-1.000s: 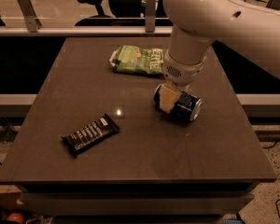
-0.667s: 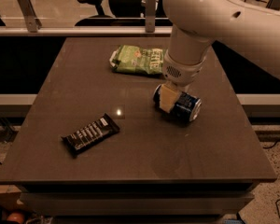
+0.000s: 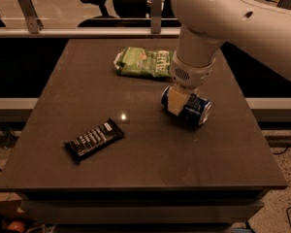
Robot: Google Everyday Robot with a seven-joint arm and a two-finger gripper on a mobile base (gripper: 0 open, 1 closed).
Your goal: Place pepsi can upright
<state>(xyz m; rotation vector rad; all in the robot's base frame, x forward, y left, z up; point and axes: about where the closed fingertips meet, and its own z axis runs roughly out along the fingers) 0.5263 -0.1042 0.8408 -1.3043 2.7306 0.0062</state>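
The pepsi can (image 3: 196,109) lies on its side on the dark table (image 3: 150,154), right of the middle, with its silver end facing right and toward me. My gripper (image 3: 180,105) comes straight down onto it from the white arm above. One cream finger pad (image 3: 176,101) lies flat against the near side of the can's left part. The other finger is hidden behind the can. The gripper is shut on the can, which still rests on the table.
A green snack bag (image 3: 144,62) lies just behind the can at the back of the table. A black wrapped bar (image 3: 93,140) lies at the front left. Beyond the far edge there are a metal rail (image 3: 87,32) and office chairs.
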